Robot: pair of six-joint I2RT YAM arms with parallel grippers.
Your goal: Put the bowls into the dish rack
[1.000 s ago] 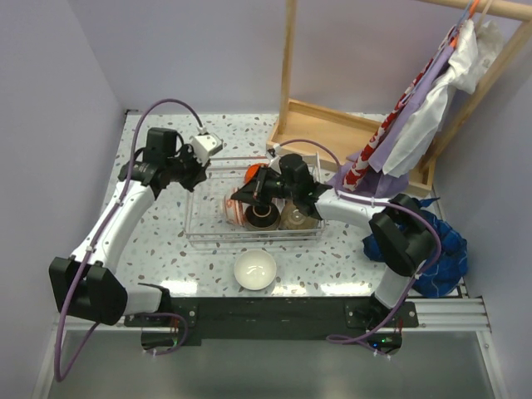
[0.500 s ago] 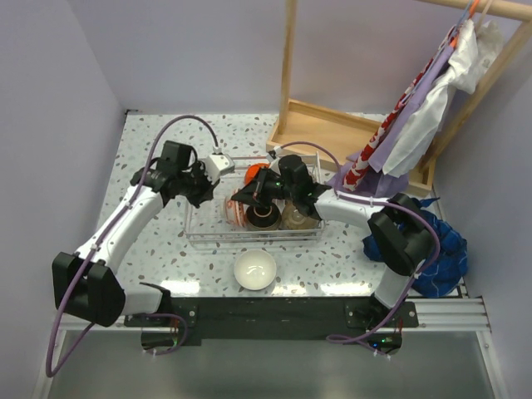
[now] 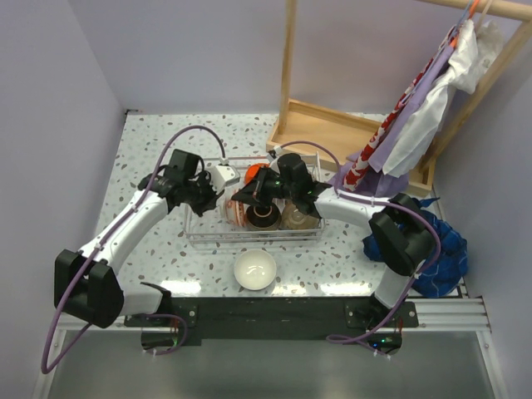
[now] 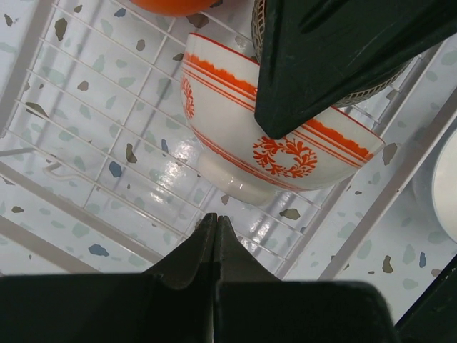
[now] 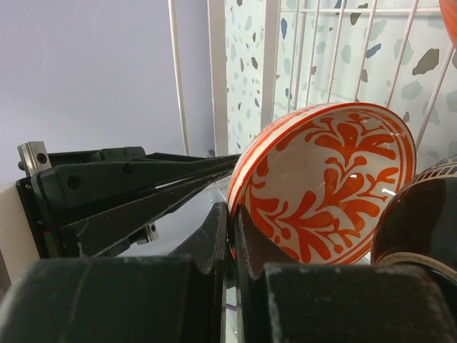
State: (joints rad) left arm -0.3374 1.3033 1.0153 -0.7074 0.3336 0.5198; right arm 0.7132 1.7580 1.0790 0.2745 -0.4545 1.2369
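Note:
The wire dish rack (image 3: 196, 226) stands mid-table. My right gripper (image 3: 246, 196) is shut on the rim of the red-patterned bowl (image 3: 235, 211), which stands on edge inside the rack; the right wrist view shows the pinch (image 5: 232, 211) on that bowl (image 5: 328, 179). My left gripper (image 3: 218, 194) is shut and empty, low over the rack's left part, its tips (image 4: 216, 218) just short of the bowl's foot (image 4: 250, 146). An orange bowl (image 3: 252, 173), a dark brown bowl (image 3: 263, 217) and a tan bowl (image 3: 297, 219) are in the rack. A white bowl (image 3: 255, 269) sits on the table in front.
A wooden tray-like frame (image 3: 332, 133) lies behind the rack at the right, under a wooden stand hung with cloths (image 3: 416, 116). A blue cloth (image 3: 440, 249) lies at the right edge. Walls close the table's left and back sides.
My left arm has swung right and down, bringing its shut gripper over the rack's left part beside the red-patterned bowl. The right arm and the bowls have not moved.

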